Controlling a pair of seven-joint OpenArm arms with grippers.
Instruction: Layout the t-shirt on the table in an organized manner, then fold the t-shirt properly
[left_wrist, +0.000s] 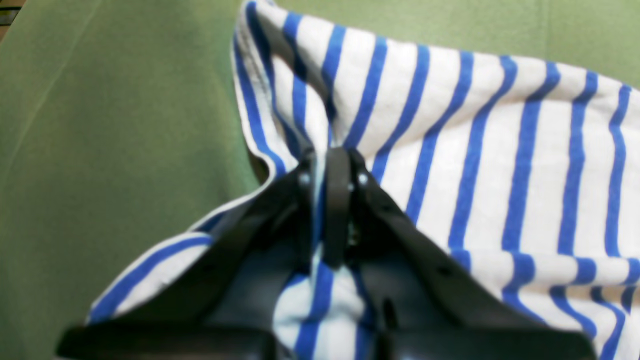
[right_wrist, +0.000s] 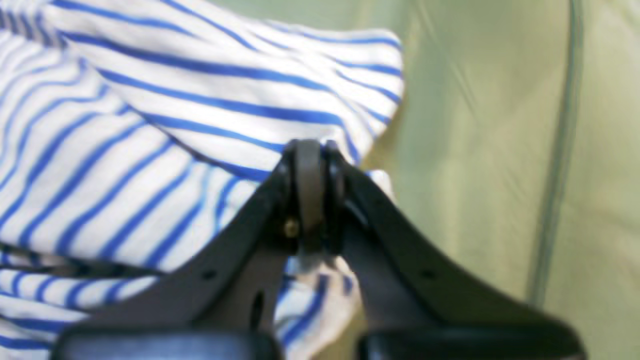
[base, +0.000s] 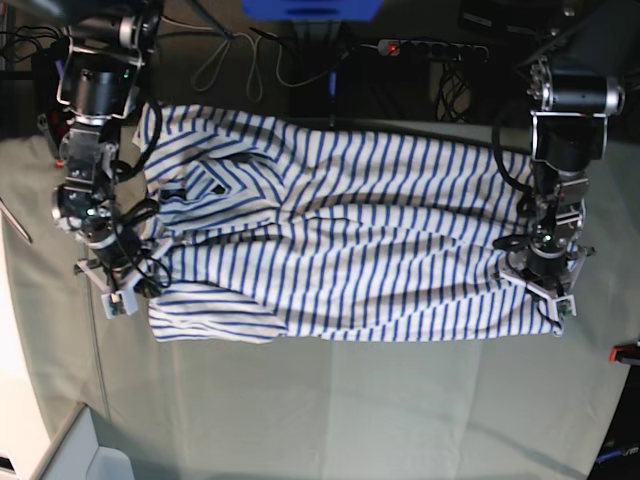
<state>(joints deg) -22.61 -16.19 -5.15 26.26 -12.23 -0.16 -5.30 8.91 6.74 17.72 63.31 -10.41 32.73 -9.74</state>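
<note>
The t-shirt (base: 350, 240), white with thin blue stripes, lies stretched sideways across the far half of the table (base: 350, 410), wrinkled, with a folded sleeve at the left. My left gripper (base: 545, 292) is shut on the shirt's right edge; in the left wrist view its fingertips (left_wrist: 334, 156) pinch a raised fold of striped cloth (left_wrist: 475, 165) above the table (left_wrist: 100, 150). My right gripper (base: 122, 288) is closing on the shirt's left edge; in the right wrist view it (right_wrist: 310, 150) is at the cloth (right_wrist: 150, 125) next to the table (right_wrist: 475, 150).
A power strip (base: 430, 47) and cables lie beyond the table's far edge. A red clamp (base: 628, 352) sits at the right edge. A thin line or cable (right_wrist: 560, 150) crosses the tablecloth left of my right gripper. The table's front-left corner (base: 70, 425) is near.
</note>
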